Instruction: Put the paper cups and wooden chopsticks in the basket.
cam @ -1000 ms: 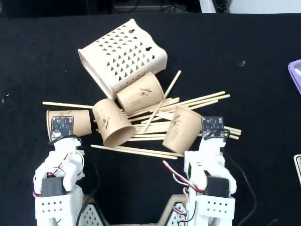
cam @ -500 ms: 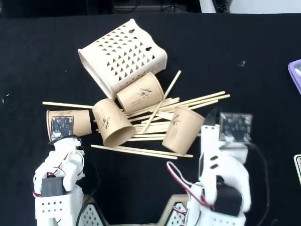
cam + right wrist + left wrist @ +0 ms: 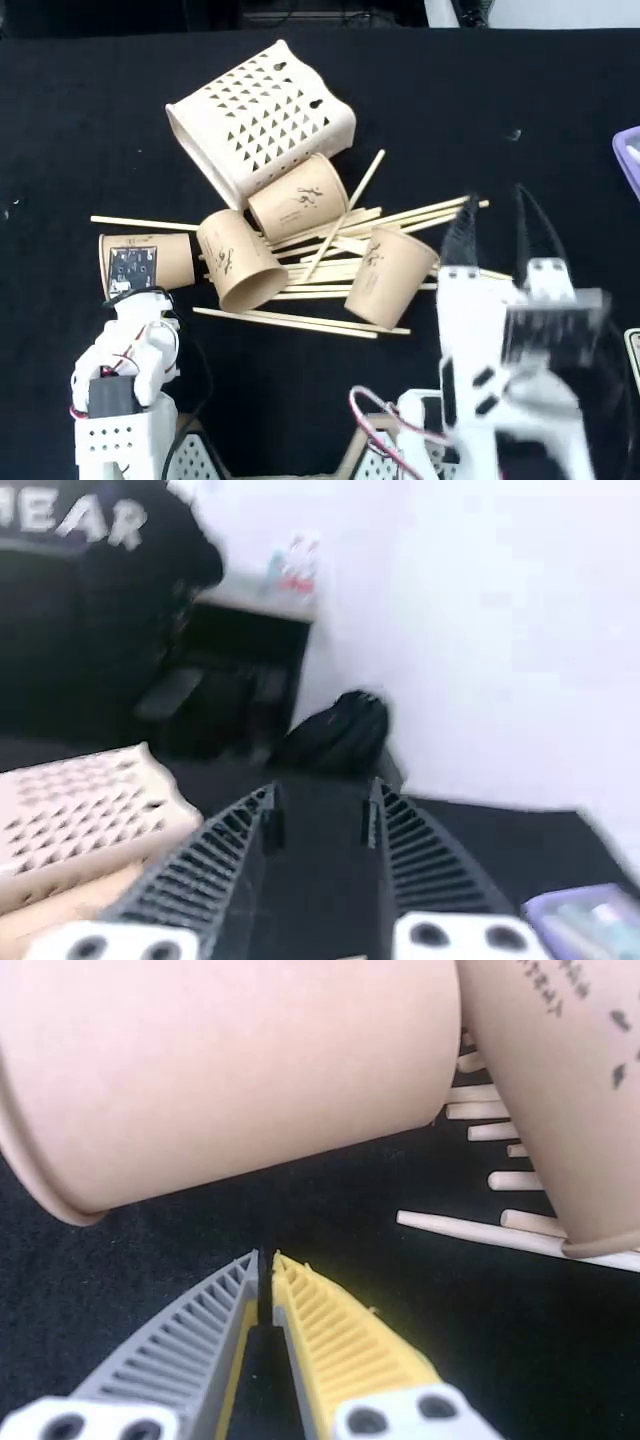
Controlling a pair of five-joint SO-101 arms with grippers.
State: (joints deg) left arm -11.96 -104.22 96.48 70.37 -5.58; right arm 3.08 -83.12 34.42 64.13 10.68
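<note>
The cream basket (image 3: pixel 260 120) lies on its side at the back left, also seen as the basket (image 3: pixel 80 815). Three paper cups (image 3: pixel 297 197) (image 3: pixel 238 260) (image 3: pixel 388 275) lie tipped among several scattered wooden chopsticks (image 3: pixel 330 262). Another cup (image 3: pixel 175 260) lies at the left, right in front of my left arm. My left gripper (image 3: pixel 265 1258) is shut and empty, low over the cloth just short of that cup (image 3: pixel 230 1070). My right gripper (image 3: pixel 492 212) is raised above the table to the right of the pile, open and empty, with its fingers (image 3: pixel 265 815) spread.
A purple container (image 3: pixel 628 155) sits at the table's right edge, seen too as the purple container (image 3: pixel 590 910). The black cloth (image 3: pixel 500 90) is bare at the back right. A dark bag (image 3: pixel 335 730) and furniture stand beyond the table.
My right arm has lifted off the table beside the right cup and swung up and to the right, its fingers now spread. The left arm, cups and chopsticks have not moved.
</note>
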